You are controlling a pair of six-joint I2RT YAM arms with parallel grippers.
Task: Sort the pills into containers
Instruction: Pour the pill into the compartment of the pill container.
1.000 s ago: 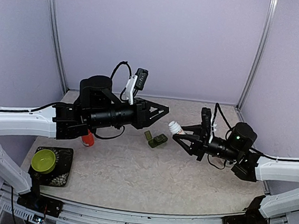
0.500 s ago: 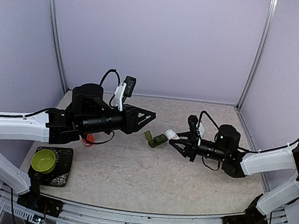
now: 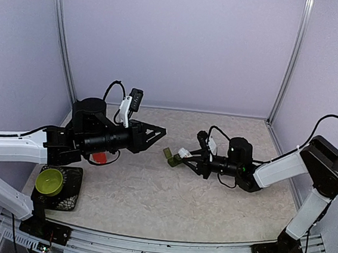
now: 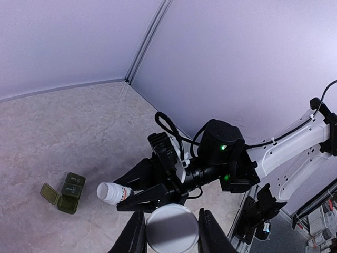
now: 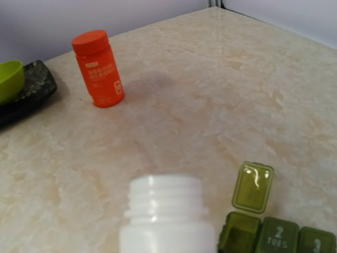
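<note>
Our right gripper [image 3: 190, 158] clamps the bottle [image 5: 167, 216], which lies flat with its mouth forward. The box [image 5: 276, 234] sits just right of those fingers, its row running rightward and its open cell [image 5: 241, 232] beside the neck. No pills show. Our left gripper [image 4: 172, 238], farther off, pinches the cap [image 4: 172, 226]. We judge the mouth must swing right.

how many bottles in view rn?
2. White bottle, uncapped, in the right pincer beside the pill box, a white cap in the left pincer; orange bottle, capped, upright apart from them.
</note>
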